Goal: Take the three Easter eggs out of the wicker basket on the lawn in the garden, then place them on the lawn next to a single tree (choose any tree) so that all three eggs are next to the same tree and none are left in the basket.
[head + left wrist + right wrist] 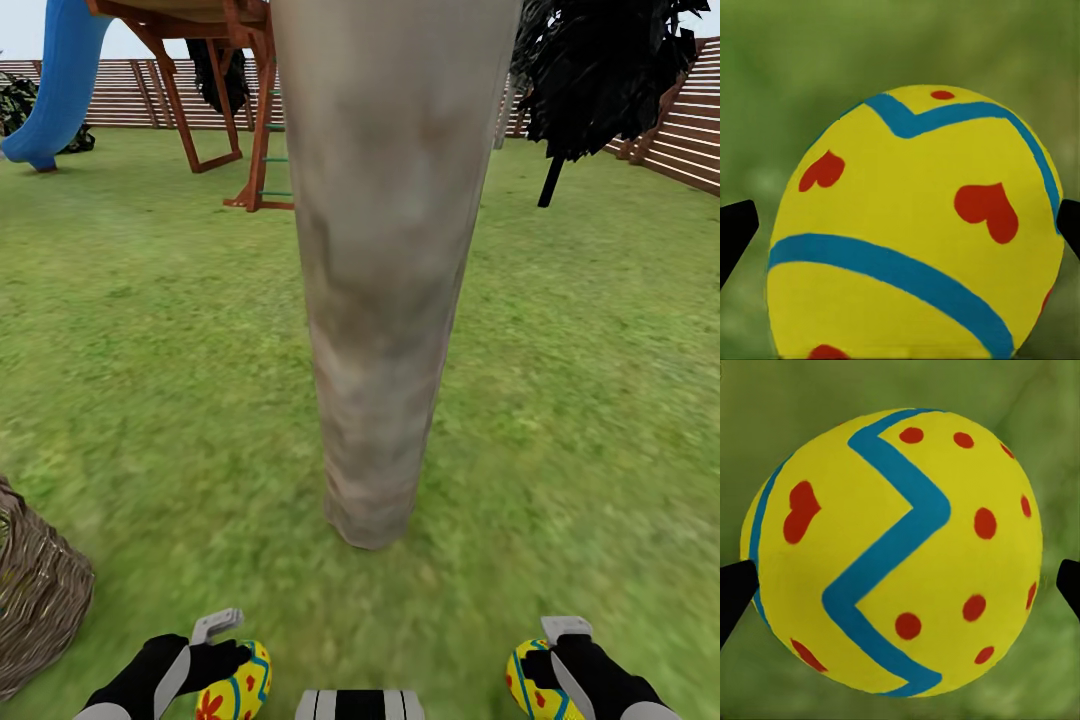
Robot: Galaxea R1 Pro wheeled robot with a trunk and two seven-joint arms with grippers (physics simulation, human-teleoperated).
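Head view: the tree trunk point(385, 300) stands dead ahead on the lawn point(150, 330); the wicker basket point(35, 590) sits near the trunk. Left gripper point(225, 645) is open over one egg point(237, 687), right gripper point(545, 650) over another egg point(530, 685), both short of the trunk. Left wrist view: egg point(915, 225) loose on grass. Right wrist view: egg point(896, 551) likewise loose. Judgement: two eggs await placing; the third's whereabouts cannot be told.

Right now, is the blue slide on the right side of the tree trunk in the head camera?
No, the blue slide stands at the far left of the head view, left of the tree trunk.
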